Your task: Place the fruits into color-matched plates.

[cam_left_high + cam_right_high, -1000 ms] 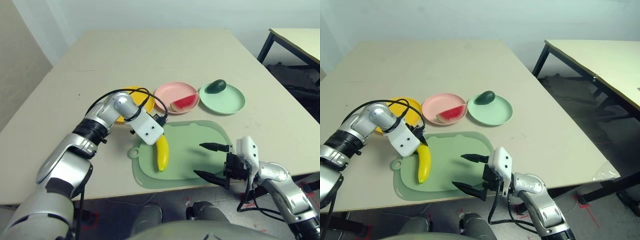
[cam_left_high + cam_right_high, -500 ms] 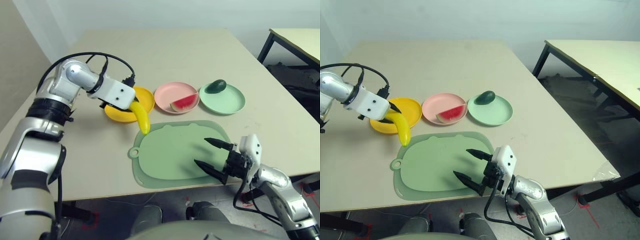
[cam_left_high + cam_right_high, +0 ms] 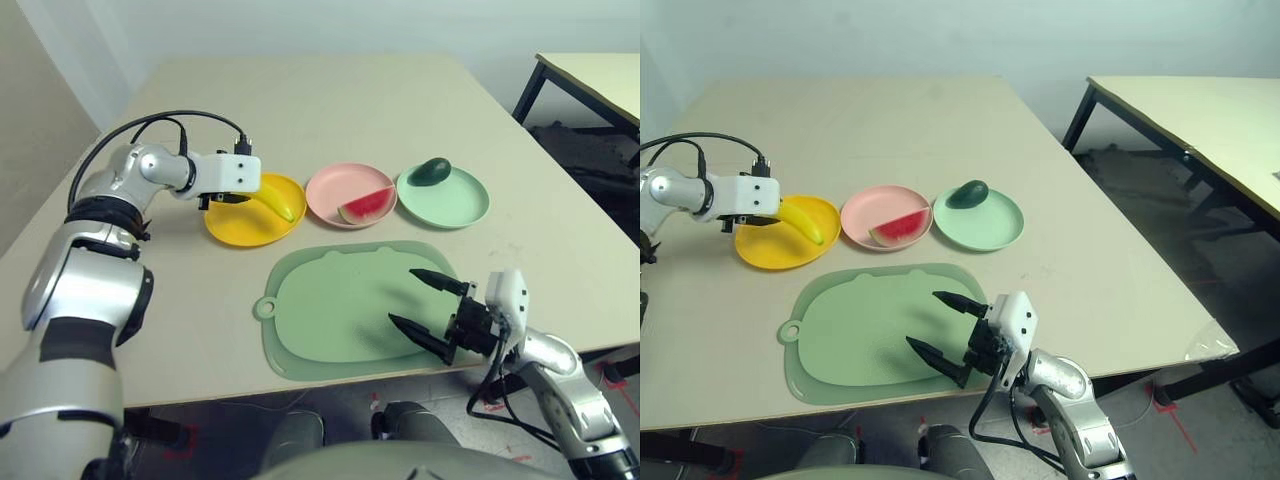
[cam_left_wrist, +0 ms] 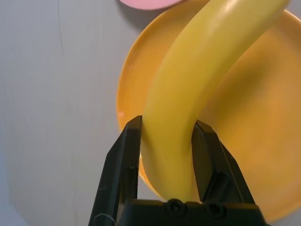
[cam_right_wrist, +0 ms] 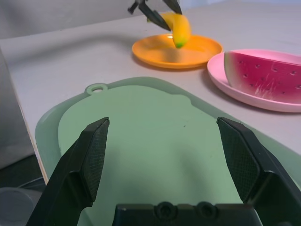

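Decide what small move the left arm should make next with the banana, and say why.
Probably lower it a little and open the fingers. The left gripper is shut on the banana, which hangs over the yellow plate. The watermelon and avocado already lie on their plates.

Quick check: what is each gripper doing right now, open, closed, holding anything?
Left gripper: jaws closed on the banana, held over the yellow-orange plate.
Right gripper: jaws open, holding nothing, above the pale green mat.
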You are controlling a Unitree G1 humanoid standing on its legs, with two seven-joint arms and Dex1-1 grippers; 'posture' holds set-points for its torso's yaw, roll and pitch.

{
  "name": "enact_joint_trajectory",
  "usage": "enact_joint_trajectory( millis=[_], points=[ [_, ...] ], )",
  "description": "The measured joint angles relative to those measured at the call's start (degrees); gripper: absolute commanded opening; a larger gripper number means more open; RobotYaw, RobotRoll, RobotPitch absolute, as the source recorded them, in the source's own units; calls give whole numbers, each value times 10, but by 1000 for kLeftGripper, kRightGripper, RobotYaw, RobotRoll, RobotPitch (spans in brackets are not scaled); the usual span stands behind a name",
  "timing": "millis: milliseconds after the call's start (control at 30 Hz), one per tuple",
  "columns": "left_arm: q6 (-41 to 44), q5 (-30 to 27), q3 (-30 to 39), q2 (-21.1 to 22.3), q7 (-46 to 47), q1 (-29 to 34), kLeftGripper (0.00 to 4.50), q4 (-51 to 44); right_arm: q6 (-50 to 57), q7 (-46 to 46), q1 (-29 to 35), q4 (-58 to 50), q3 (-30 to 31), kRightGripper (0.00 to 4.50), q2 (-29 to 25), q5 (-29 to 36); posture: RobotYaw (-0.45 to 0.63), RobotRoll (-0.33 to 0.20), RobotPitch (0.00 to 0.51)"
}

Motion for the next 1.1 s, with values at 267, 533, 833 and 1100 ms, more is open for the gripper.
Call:
enact_joint_trajectory(
  millis=[267, 533, 833, 1100],
  points=[
    [38, 29, -9, -1, 50, 11, 1600, 8, 2, -6, 8, -1, 0, 4500, 0, 2, 3, 0, 0],
    [43, 53, -18, -3, 60, 20, 1600, 13, 2, -3, 8, 3, -1, 4500, 0, 4, -3, 0, 0],
    [27, 68, -25, -8, 63, 23, 1600, 13, 2, -1, 15, 3, -4, 4500, 1, 6, -16, 0, 1],
    [20, 73, -28, -14, 65, 26, 1600, 13, 2, -1, 23, 3, -6, 4500, 1, 7, -19, 0, 1]
  ],
)
